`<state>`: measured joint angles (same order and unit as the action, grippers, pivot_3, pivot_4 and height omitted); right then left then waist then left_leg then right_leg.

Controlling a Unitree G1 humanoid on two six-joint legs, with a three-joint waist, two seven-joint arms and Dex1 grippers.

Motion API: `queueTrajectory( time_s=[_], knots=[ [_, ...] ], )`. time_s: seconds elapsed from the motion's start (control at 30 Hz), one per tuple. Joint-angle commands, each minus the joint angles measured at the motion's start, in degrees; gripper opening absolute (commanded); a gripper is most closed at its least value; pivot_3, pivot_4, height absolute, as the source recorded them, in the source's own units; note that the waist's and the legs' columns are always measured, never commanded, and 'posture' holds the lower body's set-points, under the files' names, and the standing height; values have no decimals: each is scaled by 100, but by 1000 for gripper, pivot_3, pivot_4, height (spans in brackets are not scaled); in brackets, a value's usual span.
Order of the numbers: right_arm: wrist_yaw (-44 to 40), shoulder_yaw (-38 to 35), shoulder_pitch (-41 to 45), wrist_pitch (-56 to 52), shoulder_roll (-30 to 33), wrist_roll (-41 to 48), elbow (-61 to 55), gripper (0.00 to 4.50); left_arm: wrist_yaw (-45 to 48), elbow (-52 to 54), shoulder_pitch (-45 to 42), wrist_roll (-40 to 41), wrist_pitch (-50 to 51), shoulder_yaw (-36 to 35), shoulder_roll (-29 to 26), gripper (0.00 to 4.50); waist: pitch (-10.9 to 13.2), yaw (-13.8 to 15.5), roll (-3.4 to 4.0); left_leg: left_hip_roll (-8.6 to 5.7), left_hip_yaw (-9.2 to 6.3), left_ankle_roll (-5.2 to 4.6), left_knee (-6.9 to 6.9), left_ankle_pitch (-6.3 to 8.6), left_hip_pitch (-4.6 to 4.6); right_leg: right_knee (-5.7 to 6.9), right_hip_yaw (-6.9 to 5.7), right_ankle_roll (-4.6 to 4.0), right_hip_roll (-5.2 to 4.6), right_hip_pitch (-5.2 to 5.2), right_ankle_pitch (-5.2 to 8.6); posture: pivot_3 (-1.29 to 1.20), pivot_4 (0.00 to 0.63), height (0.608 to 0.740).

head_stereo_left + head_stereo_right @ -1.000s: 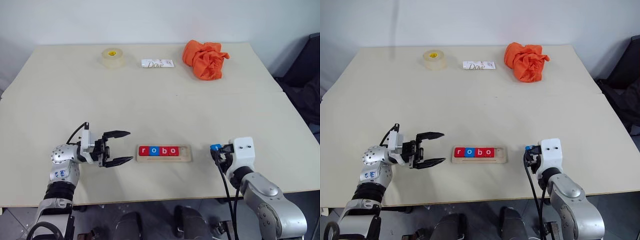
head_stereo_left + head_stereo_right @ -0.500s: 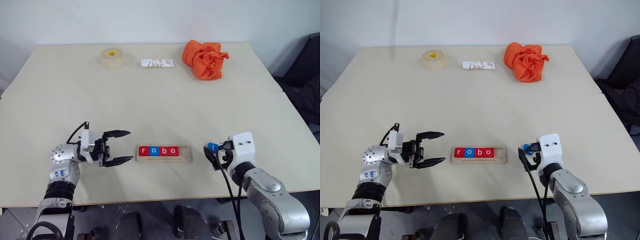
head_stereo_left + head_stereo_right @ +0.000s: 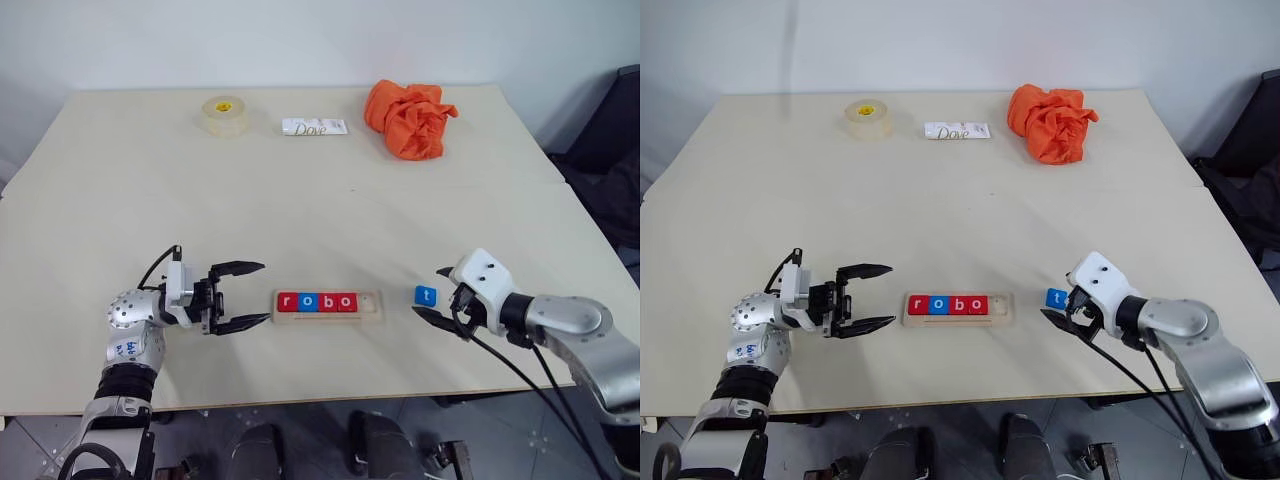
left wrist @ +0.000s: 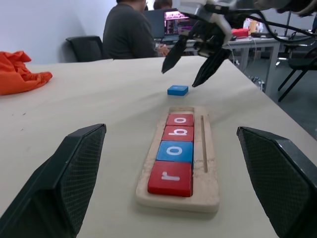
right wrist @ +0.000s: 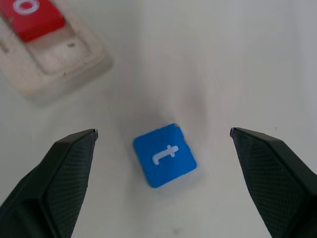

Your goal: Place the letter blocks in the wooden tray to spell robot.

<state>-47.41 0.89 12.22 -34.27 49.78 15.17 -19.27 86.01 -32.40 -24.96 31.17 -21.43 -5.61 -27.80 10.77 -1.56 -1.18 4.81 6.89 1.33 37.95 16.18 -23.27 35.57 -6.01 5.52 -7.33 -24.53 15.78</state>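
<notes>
Blue t block [image 3: 425, 295] flat on the bench [image 3: 300, 210], just right of the wooden tray [image 3: 329, 307], which holds r, o, b, o. Right gripper [image 3: 444, 292] jaws wide, empty, beside it; left gripper [image 3: 243, 294] jaws wide, empty, left of tray. Probably light, stiff, thin; best pinched across opposite edges.

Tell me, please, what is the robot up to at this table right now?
It is spelling "robot" with letter blocks. The wooden tray already holds r, o, b, o, with its last slot free. The blue t block lies flat on the table beside the tray, and the right gripper hangs open over it. The left gripper waits open at the tray's other end.
</notes>
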Motion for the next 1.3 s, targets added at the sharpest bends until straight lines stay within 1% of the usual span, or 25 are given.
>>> queueTrajectory(
  time_s=[0.03,0.13,0.23,0.27,0.33,0.57,0.73,0.87,1.0,1.13,1.3],
  knots=[
    [-640,232,317,520,244,-147,563,4485,222,220,170,3,-76,-78,-25,4500,0,-3,0,0,0,0,0,0,0,0,0,0,0,0,0,0,150,740],
    [-991,501,643,872,320,-361,1204,4485,150,355,309,14,-77,-109,-41,4500,0,-1,0,-1,6,0,5,0,-1,-2,1,2,-3,1,-1,0,150,740],
    [-1200,655,880,1148,264,-529,1678,4485,70,509,436,25,-57,-140,-56,4500,0,2,0,-1,5,0,6,0,-1,0,1,2,-3,0,-1,0,150,740],
    [-1242,690,942,1205,240,-573,1798,4311,48,559,475,27,-47,-148,-61,4500,0,3,0,-1,6,0,6,0,0,0,1,2,-3,1,-1,0,150,740],
    [-1291,747,1029,1276,216,-652,1965,3881,20,641,543,30,-28,-171,-70,4500,0,2,0,-1,5,1,9,0,0,2,1,2,-4,1,-1,0,150,740],
    [-1395,816,1136,1390,183,-733,2051,1513,-39,862,743,38,41,-263,-106,4500,0,9,0,-1,5,2,14,-1,0,6,1,3,-6,3,-2,0,150,740],
    [-1487,773,1332,1363,133,-675,1773,1471,-20,856,738,15,66,-308,-107,4500,0,7,0,-1,5,3,15,-1,0,6,1,3,-7,2,-2,0,150,740],
    [-1571,870,1633,779,14,-544,1276,1471,-19,754,629,-29,50,-302,-83,4500,0,-2,0,0,5,3,13,-1,0,8,1,3,-6,-2,-2,0,150,740],
    [-1554,1193,2072,-118,-160,-588,892,1471,-35,690,551,-60,13,-280,-28,4500,0,-1,1,2,4,4,13,-2,0,10,1,2,-4,-3,-2,0,150,740],
    [-1692,1533,2415,-650,-205,-617,590,1471,-47,689,548,-71,-7,-290,2,4500,0,6,1,0,6,3,13,0,-2,9,1,2,-8,-4,-2,0,150,740],
    [-1868,1863,2647,-630,-306,-648,454,1471,-122,792,662,-75,-32,-325,22,4500,0,6,1,-1,6,1,13,2,-3,6,1,2,-8,-3,-1,0,150,740]
  ],
)
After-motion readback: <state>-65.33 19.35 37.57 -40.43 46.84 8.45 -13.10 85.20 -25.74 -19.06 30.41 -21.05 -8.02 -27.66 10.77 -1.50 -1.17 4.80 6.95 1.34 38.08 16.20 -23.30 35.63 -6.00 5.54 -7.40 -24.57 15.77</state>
